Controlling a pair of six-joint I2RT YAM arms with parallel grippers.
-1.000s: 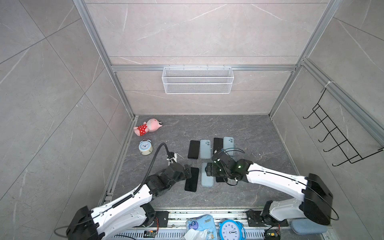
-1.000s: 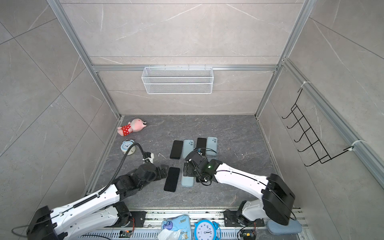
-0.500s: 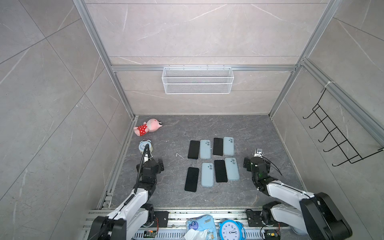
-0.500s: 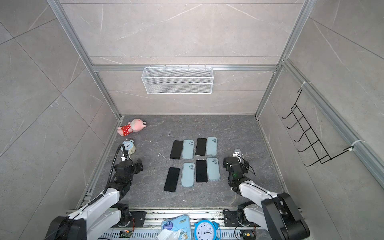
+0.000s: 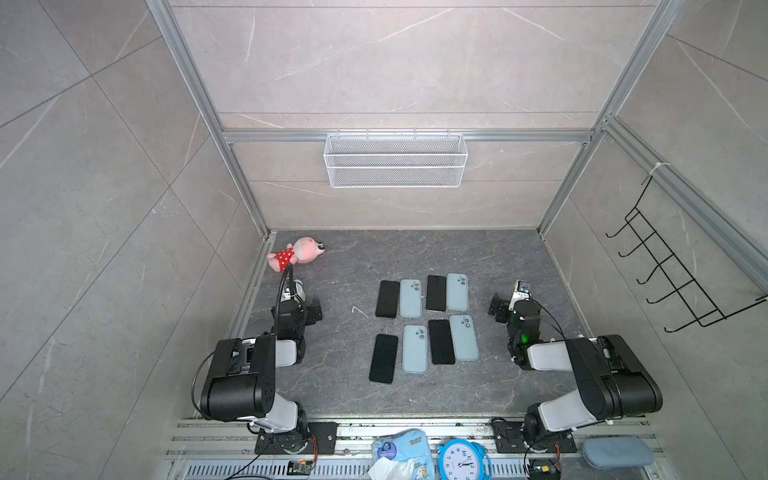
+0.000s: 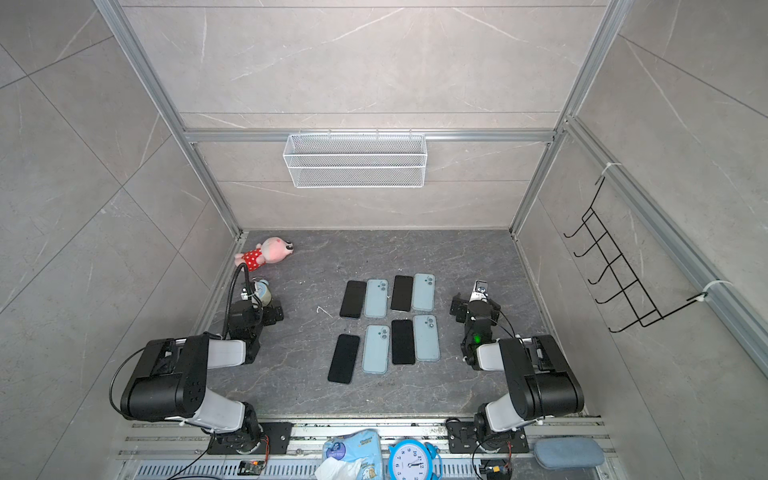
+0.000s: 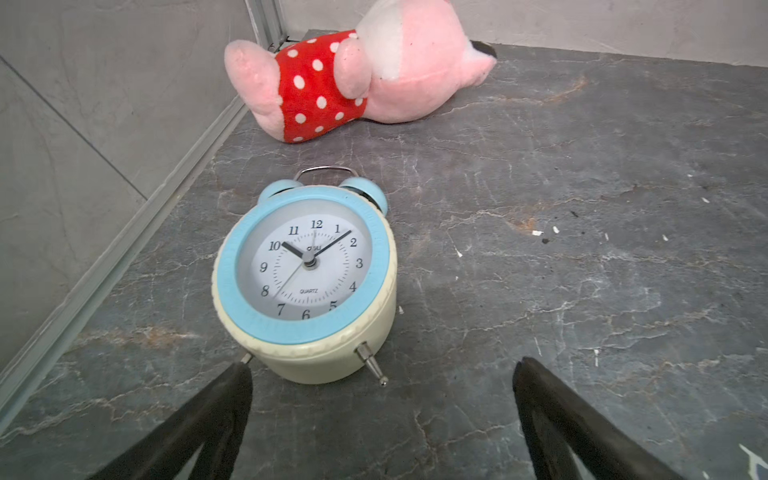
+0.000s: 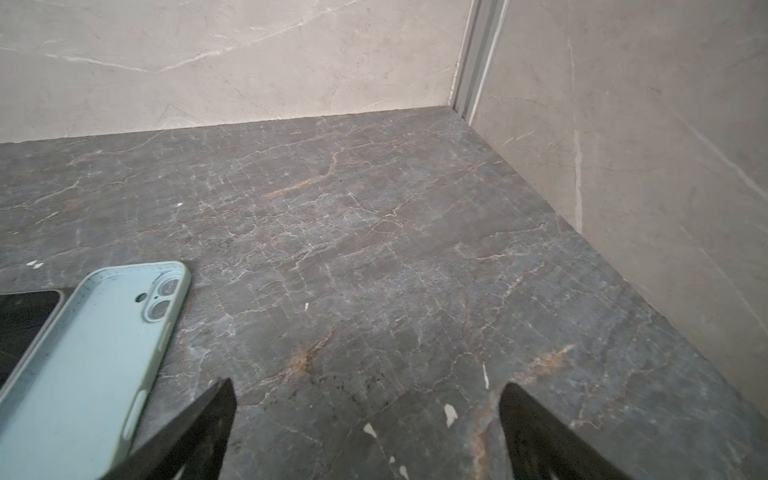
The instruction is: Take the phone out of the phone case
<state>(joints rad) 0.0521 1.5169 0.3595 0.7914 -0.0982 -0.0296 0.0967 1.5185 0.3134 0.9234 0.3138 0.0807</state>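
Four black phones (image 5: 383,358) lie bare on the desk (image 5: 340,395), each just beside a pale-blue case (image 5: 414,348) that looks empty. The two rows sit between the two sets of fingers and well apart from both. The right fingers (image 8: 199,424) stand apart over bare desk, with an end case (image 8: 83,353) just off to one side. The left fingers (image 7: 216,415) also stand apart and hold nothing, with an alarm clock (image 7: 305,270) directly ahead. I judge the extraction finished. The next move calls only for keeping both arms clear of the rows.

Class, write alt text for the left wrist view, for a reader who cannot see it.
A blue-rimmed alarm clock lies face up on dark stone, just beyond the open left gripper. A pink plush toy lies behind it.
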